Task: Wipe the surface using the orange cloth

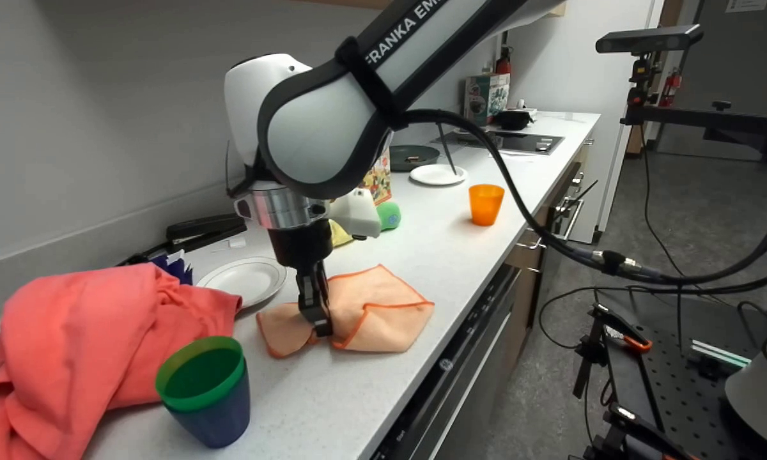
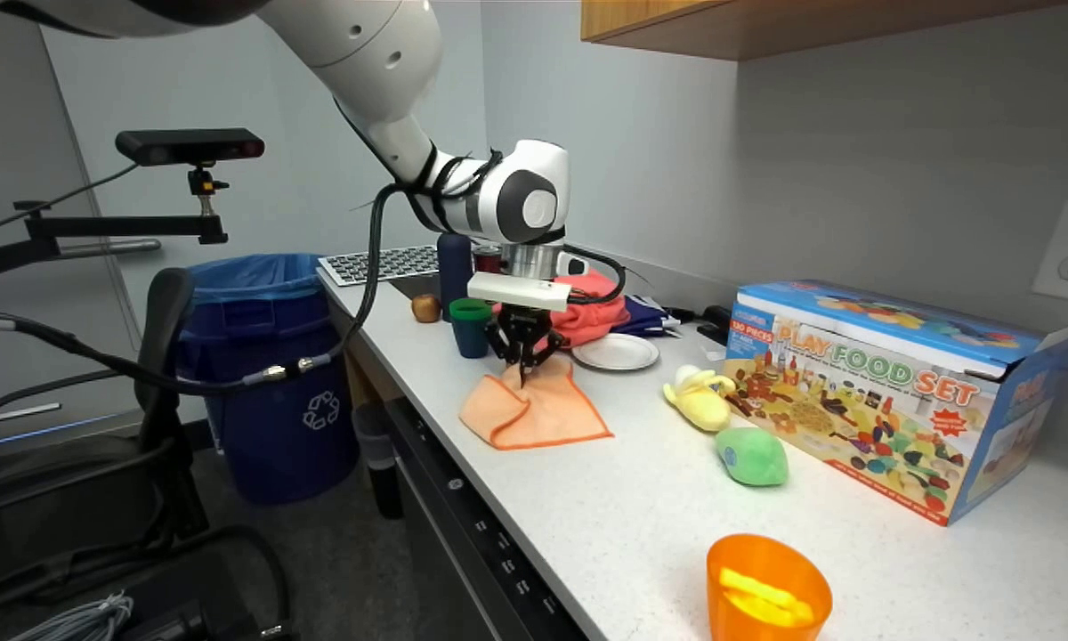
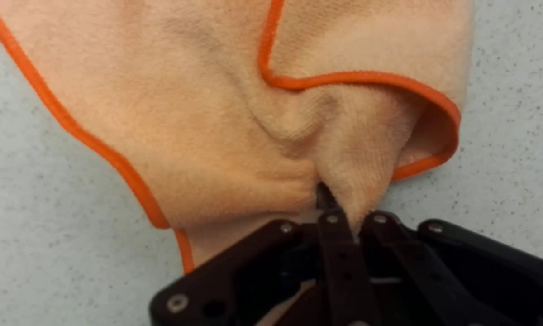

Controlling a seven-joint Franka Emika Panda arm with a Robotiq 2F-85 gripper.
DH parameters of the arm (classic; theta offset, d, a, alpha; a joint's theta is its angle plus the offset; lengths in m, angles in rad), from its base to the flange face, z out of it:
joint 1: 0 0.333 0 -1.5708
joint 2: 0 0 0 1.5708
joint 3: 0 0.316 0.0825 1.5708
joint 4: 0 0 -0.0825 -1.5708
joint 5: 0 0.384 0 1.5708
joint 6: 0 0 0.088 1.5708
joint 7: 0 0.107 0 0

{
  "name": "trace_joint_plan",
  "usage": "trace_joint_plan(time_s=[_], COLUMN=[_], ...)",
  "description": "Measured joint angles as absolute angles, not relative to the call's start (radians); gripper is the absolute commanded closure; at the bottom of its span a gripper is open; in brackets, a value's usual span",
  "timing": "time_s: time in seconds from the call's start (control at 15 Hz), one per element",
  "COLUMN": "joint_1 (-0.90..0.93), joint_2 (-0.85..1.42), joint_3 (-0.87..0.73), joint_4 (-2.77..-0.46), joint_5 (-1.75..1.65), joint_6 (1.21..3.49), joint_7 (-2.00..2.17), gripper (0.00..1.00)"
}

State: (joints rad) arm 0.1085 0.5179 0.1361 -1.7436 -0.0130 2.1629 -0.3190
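Observation:
The surface [image 1: 313, 409] is a long light grey-white countertop, also in view as the speckled surface [image 2: 605, 507] and around the cloth in the wrist view [image 3: 50, 235]. The orange cloth [image 1: 383, 322] lies folded and partly spread on it; it also shows in an exterior view [image 2: 556, 418] and fills much of the wrist view [image 3: 185, 136]. My gripper [image 1: 321, 327] points down onto the cloth, its tips at the countertop level. In the wrist view the gripper [image 3: 350, 210] is shut on a pinched fold of the cloth; one fingertip is hidden behind the fabric.
Near the gripper are a bunched coral-red cloth [image 1: 102, 338], stacked green-blue cups [image 1: 214, 409] and a white plate [image 1: 246, 281]. Farther along are an orange cup [image 2: 739, 596], a green toy [image 2: 754, 456], a banana toy [image 2: 701, 408] and a play food box [image 2: 863, 401].

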Motion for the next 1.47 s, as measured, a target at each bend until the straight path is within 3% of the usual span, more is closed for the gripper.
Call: trace_joint_plan(time_s=[1.47], joint_1=[0.085], joint_2=[0.257], joint_3=[-0.119], joint_4=[-2.197], joint_5=[-0.091], joint_6=[2.516], joint_7=[0.311], gripper=[0.98])
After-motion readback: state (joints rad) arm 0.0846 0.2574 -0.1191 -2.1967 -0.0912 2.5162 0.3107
